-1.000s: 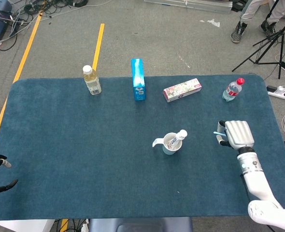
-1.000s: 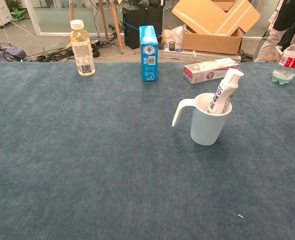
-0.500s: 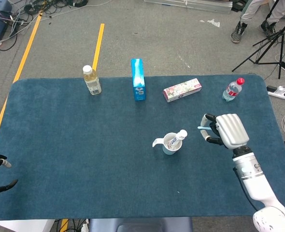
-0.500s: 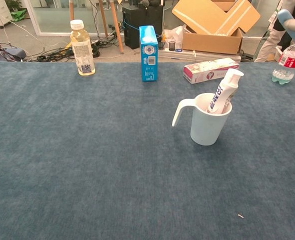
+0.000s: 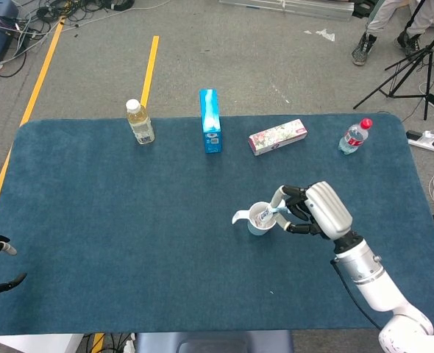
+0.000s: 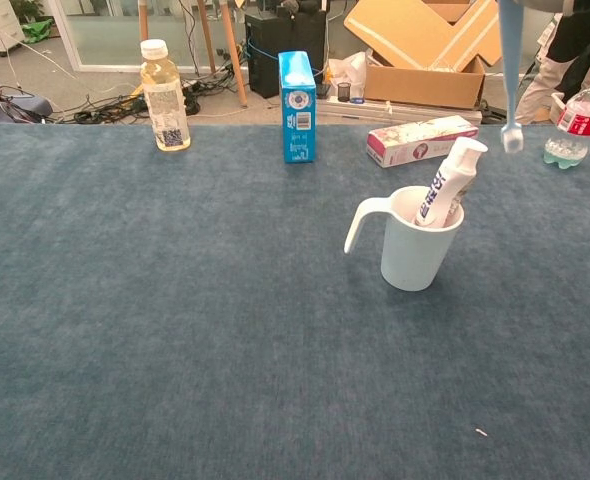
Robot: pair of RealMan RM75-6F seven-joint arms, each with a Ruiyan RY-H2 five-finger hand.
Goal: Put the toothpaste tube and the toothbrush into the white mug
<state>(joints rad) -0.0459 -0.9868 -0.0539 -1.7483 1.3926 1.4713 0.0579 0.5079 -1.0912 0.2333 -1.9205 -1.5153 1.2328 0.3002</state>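
The toothbrush (image 6: 511,70), light, stiff and thin, is held upright in the curled right hand (image 5: 314,210), just beside the white mug (image 6: 411,240) on the worktop (image 5: 114,213). The toothpaste tube (image 6: 447,181) already leans inside. A mid-handle grip is judged steadiest.

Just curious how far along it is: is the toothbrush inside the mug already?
No: the toothbrush hangs head-down above and right of the mug, which holds only the toothpaste.
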